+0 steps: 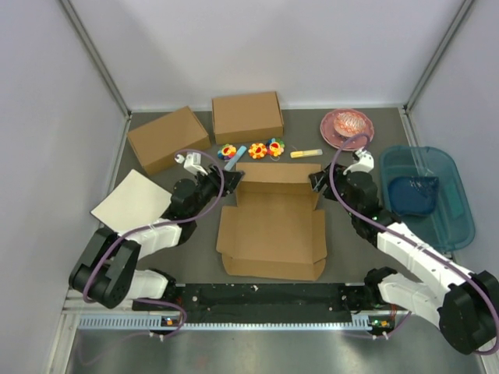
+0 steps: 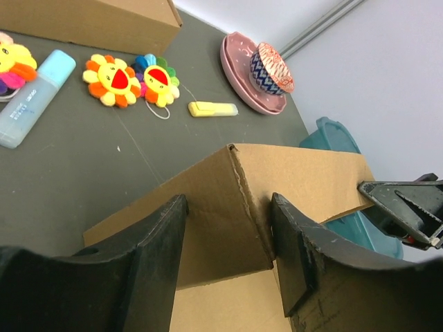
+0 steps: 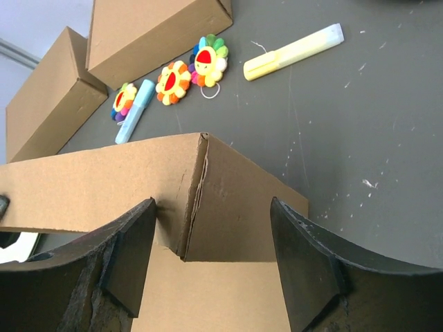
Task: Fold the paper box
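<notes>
Midway across the dark table (image 1: 343, 265), just ahead of the arm bases, the paper box (image 1: 273, 226) lies mostly flat, with side and front flaps spread out and only its rear wall standing. From above, the left gripper (image 1: 234, 173) sits at the box's rear left corner and the right gripper (image 1: 316, 181) at its rear right corner. The wrist cameras show the fingers most clearly. On each side they are spread wide and straddle a folded corner of that wall, one finger along the long wall and the other past the short side flap. Whether the pads press the cardboard cannot be told. The left wrist camera also catches the other arm's fingertip at the far end of the wall, and a patterned bowl (image 2: 271, 69) resting on the pink plate (image 1: 347, 127). The right wrist camera shows a ragged crease down its corner. Behind the box lie three flower toys (image 1: 257, 149), a blue tube (image 1: 236, 158) and a yellow marker (image 1: 306, 153), with two closed cardboard boxes (image 1: 168, 139) (image 1: 247, 117) farther back. Only the overhead view takes in the off-white board (image 1: 132, 199) left of the box and the whole teal tub (image 1: 427, 195) to its right.
</notes>
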